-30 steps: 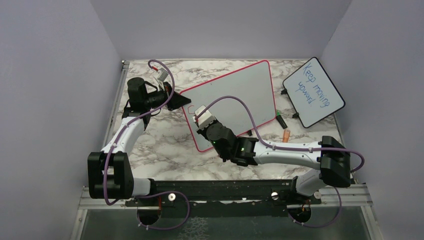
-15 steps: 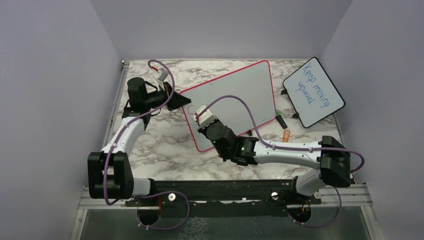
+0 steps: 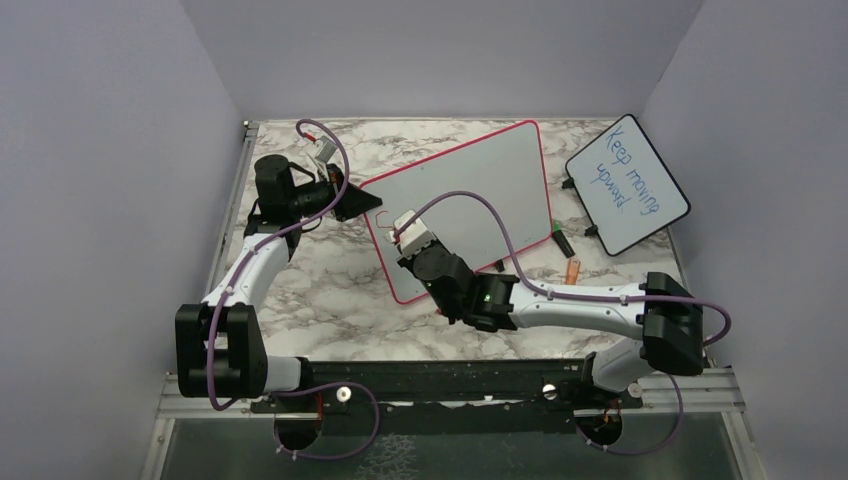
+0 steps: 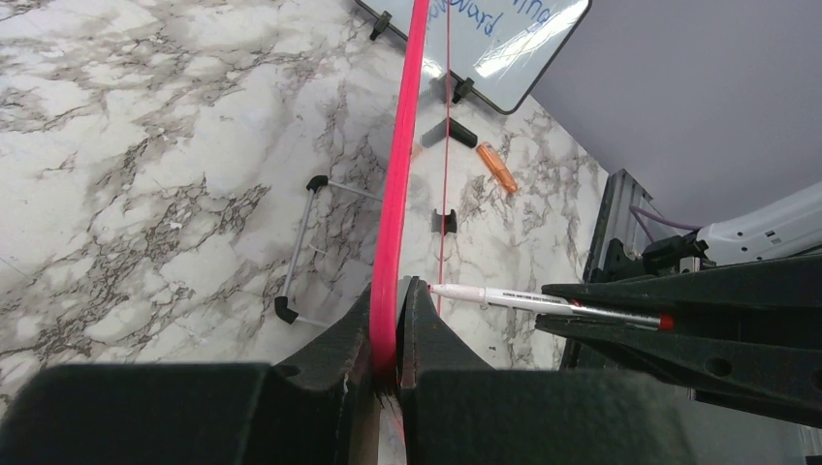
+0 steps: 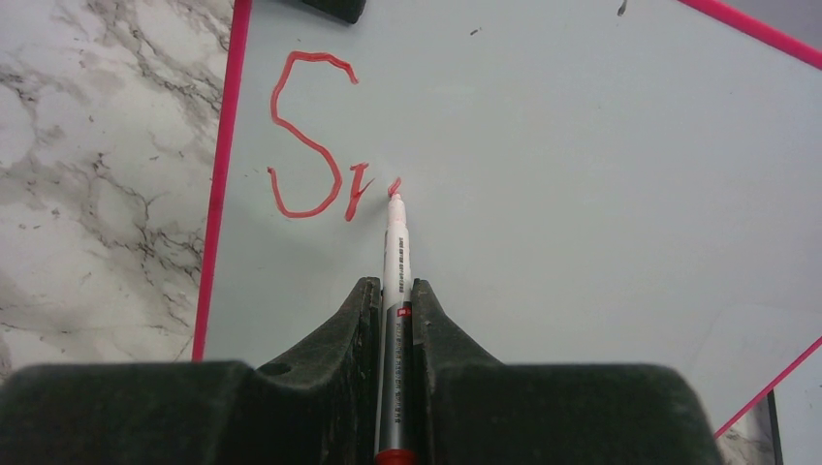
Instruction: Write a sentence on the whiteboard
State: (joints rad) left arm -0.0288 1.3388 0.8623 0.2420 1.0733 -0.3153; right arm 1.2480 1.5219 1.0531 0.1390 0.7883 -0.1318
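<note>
Progress is small: the sentence on the whiteboard, mid-scene, shows only a red S and part of a next letter. My right gripper pinches the marker, tip on the board; my left gripper clamps its left frame. Most words remain.

Small board, orange marker on marble table.

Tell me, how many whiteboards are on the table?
2. The large red-framed whiteboard stands in the middle, its left edge pinched by the left gripper. The smaller black-framed whiteboard stands at the far right. No others show.
</note>
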